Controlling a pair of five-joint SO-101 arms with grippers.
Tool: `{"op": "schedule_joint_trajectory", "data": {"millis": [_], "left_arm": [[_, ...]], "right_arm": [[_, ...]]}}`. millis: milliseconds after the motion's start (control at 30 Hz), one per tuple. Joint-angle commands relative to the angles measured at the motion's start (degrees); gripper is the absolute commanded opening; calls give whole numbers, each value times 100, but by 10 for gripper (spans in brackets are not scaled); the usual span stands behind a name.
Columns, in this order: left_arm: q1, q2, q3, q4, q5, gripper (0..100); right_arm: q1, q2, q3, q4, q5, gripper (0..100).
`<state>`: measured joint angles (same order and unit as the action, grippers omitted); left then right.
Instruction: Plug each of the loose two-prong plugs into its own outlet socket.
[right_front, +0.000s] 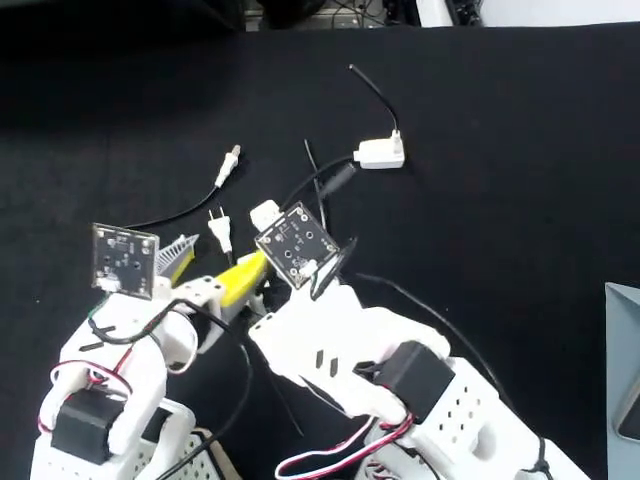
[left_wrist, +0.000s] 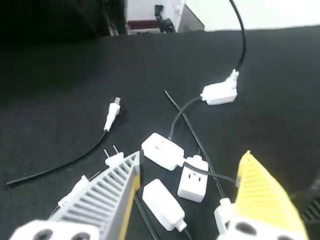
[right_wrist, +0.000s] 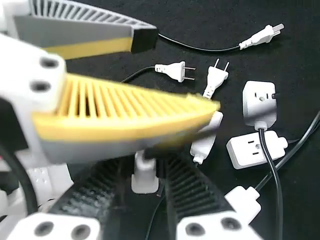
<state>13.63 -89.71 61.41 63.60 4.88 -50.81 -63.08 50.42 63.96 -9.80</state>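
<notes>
**Task items.** Three loose two-prong plugs lie unplugged on the black surface (right_front: 500, 260), each trailing a black cable.
- The near plug (left_wrist: 75, 190) and the middle plug (left_wrist: 115, 158) lie just beside the grey finger (left_wrist: 107, 195) of the left tool (left_wrist: 192, 159). Their prongs point away from the tool.
- The far plug (left_wrist: 111, 116) lies farther out beyond the same finger, apart from the other two.

**Sockets.**
- The first socket (left_wrist: 162, 150) and the second socket (left_wrist: 194, 184) sit close together ahead of the left tool, in line with the gap between its fingers.
- A white oblong block (left_wrist: 164, 204) lies just beside them, nearer the tool.
- A thin black cable (left_wrist: 210, 172) crosses the second socket.
- The lone socket (left_wrist: 220, 93) lies well beyond the left tool, with its own cable leading off.

**Left tool.** It is spread wide, the grey finger on one side and the yellow finger (left_wrist: 260, 195) on the other. It holds nothing.

**Right tool.** The right tool (right_wrist: 145, 162) sits close beside the left tool's yellow finger. A white piece (right_wrist: 145, 179) lies right at it. I cannot tell whether the piece is gripped, or how wide this tool stands.
</notes>
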Motion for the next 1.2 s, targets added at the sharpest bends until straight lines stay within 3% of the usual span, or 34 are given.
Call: {"op": "schedule_joint_trajectory", "data": {"millis": [0, 133, 367, 500, 633, 800, 1167], "left_arm": [[127, 9, -277, 26, -290, 303], [4, 9, -251, 114, -352, 306], [-1191, 79, -224, 26, -369, 308], [-1455, 431, -48, 35, -730, 309], [-1464, 1486, 22, 0, -826, 362], [-1437, 3095, -251, -396, -782, 377], [-1191, 5978, -1262, -932, 141, 377]], "right_arm": [[-62, -40, -48, -149, 26, 12], [290, -40, -40, -149, 62, 12], [941, -40, -22, -167, 35, 12], [1477, -40, 444, -853, 70, 12], [1925, -40, 1068, -1547, 70, 12], [2215, -40, 1253, -1644, 70, 12], [2251, -75, 1455, -1644, 70, 13]]}}
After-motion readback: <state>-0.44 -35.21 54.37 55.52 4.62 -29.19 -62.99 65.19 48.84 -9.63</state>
